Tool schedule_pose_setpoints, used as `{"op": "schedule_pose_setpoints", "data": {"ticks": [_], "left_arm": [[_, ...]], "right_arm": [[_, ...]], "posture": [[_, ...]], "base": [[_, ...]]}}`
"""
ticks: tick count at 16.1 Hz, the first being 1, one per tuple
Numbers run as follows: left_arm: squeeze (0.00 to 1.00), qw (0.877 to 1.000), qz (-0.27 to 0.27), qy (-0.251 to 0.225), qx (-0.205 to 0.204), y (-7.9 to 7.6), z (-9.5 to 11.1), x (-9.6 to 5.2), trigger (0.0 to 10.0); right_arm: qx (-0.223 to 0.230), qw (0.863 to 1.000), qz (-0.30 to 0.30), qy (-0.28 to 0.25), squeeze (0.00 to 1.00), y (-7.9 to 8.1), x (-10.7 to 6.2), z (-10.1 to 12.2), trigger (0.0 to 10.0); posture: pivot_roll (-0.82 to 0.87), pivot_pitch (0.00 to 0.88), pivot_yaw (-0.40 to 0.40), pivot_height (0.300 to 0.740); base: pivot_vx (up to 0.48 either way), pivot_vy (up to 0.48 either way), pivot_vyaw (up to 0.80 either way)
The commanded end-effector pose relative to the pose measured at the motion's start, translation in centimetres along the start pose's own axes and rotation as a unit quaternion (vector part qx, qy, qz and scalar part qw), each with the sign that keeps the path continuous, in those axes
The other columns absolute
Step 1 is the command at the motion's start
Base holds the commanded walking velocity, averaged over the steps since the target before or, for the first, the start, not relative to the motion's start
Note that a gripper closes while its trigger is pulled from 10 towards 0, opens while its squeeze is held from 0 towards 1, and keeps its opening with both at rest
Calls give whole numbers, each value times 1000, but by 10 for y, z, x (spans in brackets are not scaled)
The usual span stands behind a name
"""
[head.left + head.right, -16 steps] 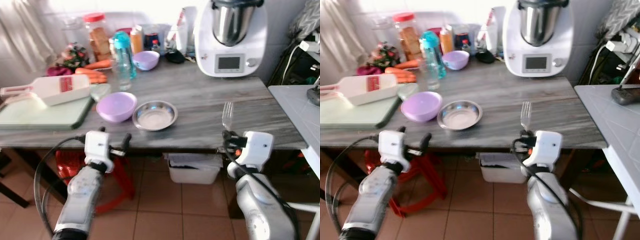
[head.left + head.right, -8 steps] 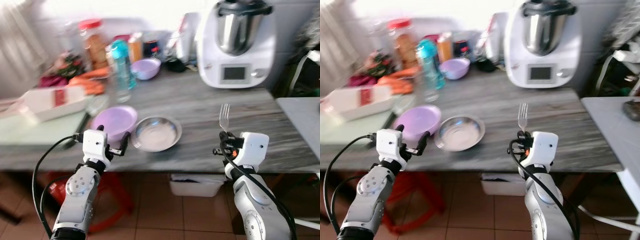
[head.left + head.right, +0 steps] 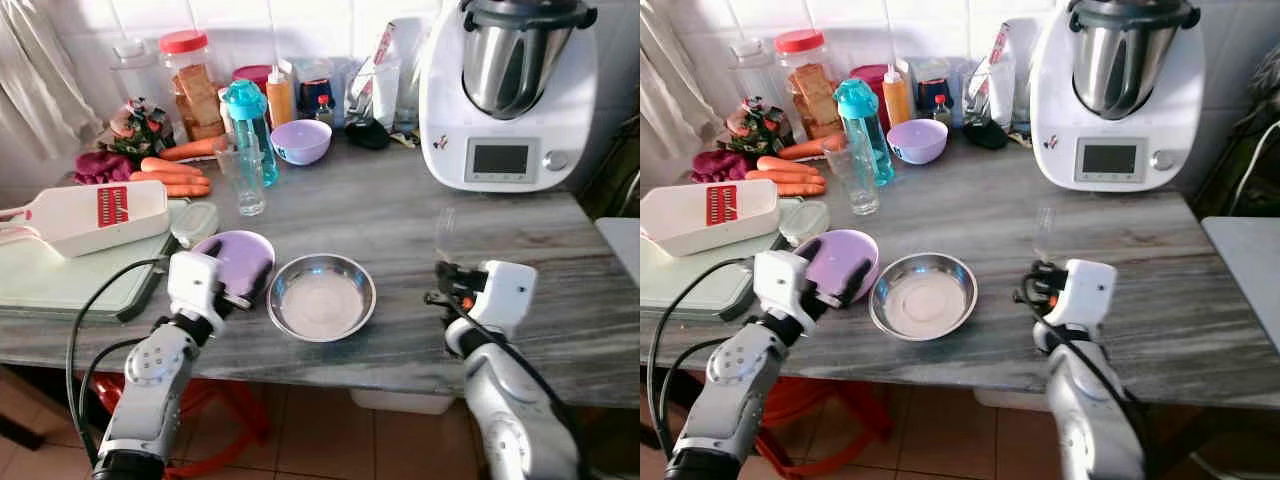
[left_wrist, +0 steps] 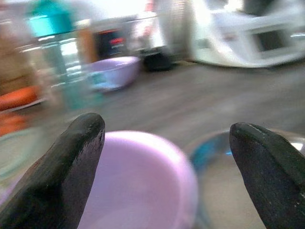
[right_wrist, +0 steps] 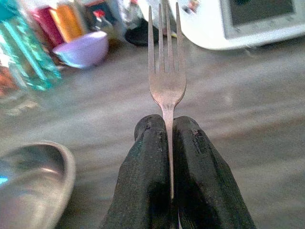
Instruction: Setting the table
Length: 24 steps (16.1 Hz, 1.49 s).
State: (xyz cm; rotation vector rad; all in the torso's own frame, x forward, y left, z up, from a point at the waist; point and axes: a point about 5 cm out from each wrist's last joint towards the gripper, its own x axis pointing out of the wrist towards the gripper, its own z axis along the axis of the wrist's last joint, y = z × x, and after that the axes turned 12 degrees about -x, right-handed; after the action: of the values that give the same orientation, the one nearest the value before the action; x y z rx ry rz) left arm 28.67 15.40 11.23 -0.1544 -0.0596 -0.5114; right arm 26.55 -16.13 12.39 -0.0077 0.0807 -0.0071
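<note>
A silver fork (image 5: 167,81) is held about level, tines forward, with my right gripper (image 5: 167,123) shut on its handle; the gripper (image 3: 447,274) hovers over the table's front right part, right of the steel bowl (image 3: 322,297). My left gripper (image 4: 167,126) is open, one black finger (image 4: 71,162) on each side of the near rim of a purple bowl (image 4: 143,186). This purple bowl (image 3: 236,262) rests on the grey table (image 3: 400,215), touching the steel bowl's left side. The fork looks blurred in the head views.
A white kitchen machine (image 3: 510,95) stands at the back right. Along the back are a second purple bowl (image 3: 301,141), a teal bottle (image 3: 250,118), a glass (image 3: 246,175), jars and carrots (image 3: 172,172). A green cutting board (image 3: 60,280) with a white slicer (image 3: 95,212) lies left.
The view has closed in on the table. My left gripper has moved forward to the purple bowl's rim. The right gripper has carried the fork over the tabletop.
</note>
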Motion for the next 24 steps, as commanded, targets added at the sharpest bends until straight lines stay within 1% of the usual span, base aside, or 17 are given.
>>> {"op": "schedule_pose_setpoints", "data": {"ticks": [1, 2, 4, 5, 7, 8, 10, 12, 13, 14, 15, 16, 18, 20, 22, 24], "left_arm": [[0, 999, -47, 8, -1, -7, 1, -5, 10000], [0, 997, -72, 19, -8, -9, 2, -9, 10000], [0, 994, -105, 29, -6, -10, 4, -13, 10000], [0, 994, -109, 30, -6, -11, 5, -13, 10000], [0, 992, -122, 36, -4, -10, 7, -13, 10000], [0, 992, -124, 39, -5, -10, 8, -10, 10000], [0, 990, -131, 41, -8, -11, 9, -8, 10000], [0, 988, -146, 38, -13, -12, 12, -6, 10000], [0, 984, -170, 48, -19, -15, 13, -7, 10000], [0, 982, -179, 53, -25, -16, 12, -9, 10000], [0, 977, -198, 68, -36, -18, 11, -12, 10000], [0, 972, -216, 82, -46, -19, 10, -14, 10000], [0, 964, -242, 95, -54, -21, 11, -16, 10000], [0, 959, -259, 104, -49, -22, 11, -17, 10000], [0, 958, -262, 112, -41, -21, 10, -19, 10000], [0, 955, -268, 118, -38, -24, 8, -19, 10000]], "right_arm": [[8, 1000, 6, 19, 0, 2, 2, -5, 10000], [10, 1000, 8, 24, 0, 4, 4, -5, 10000], [16, 999, 13, 34, 0, 7, 9, -6, 10000], [18, 999, 14, 34, 0, 7, 10, -6, 10000], [32, 998, 8, 47, 0, 7, 19, -4, 10000], [32, 996, 9, 84, 0, 9, 25, -10, 10000], [57, 994, 11, 88, 0, 11, 28, -11, 10000], [61, 993, 19, 102, 0, 15, 33, -14, 10000], [54, 991, 21, 117, 0, 18, 36, -17, 10000], [50, 991, 21, 123, 0, 18, 37, -19, 10000], [55, 990, 25, 126, 0, 20, 38, -19, 10000], [50, 990, 28, 129, 0, 21, 40, -19, 10000], [51, 989, 29, 138, 0, 22, 43, -22, 10000], [48, 987, 34, 148, 0, 25, 43, -25, 10000], [52, 986, 35, 156, 0, 27, 43, -28, 10000], [48, 984, 51, 162, 0, 35, 45, -31, 10000]], "posture": [[-29, 7, 67, 740], [-25, 7, 66, 740], [-22, 8, 67, 740], [-22, 8, 67, 740], [-27, 13, 68, 740], [-30, 14, 67, 740], [-29, 13, 62, 740], [-23, 14, 57, 740], [-23, 14, 57, 740], [-22, 15, 55, 740], [-20, 16, 56, 740], [-21, 15, 57, 740], [-21, 15, 57, 740], [-21, 15, 57, 740], [-21, 20, 59, 740], [-19, 19, 59, 740]], "base": [[0, 0, 0], [0, 0, 0], [0, 0, 0], [0, 0, 0], [0, 0, 0], [0, 0, 0], [0, 0, 0], [0, 0, 0], [0, 0, 0], [0, 0, 0], [0, 0, 0], [0, 0, 0], [0, 0, 0], [0, 0, 0], [0, 0, 0], [0, 0, 0]]}}
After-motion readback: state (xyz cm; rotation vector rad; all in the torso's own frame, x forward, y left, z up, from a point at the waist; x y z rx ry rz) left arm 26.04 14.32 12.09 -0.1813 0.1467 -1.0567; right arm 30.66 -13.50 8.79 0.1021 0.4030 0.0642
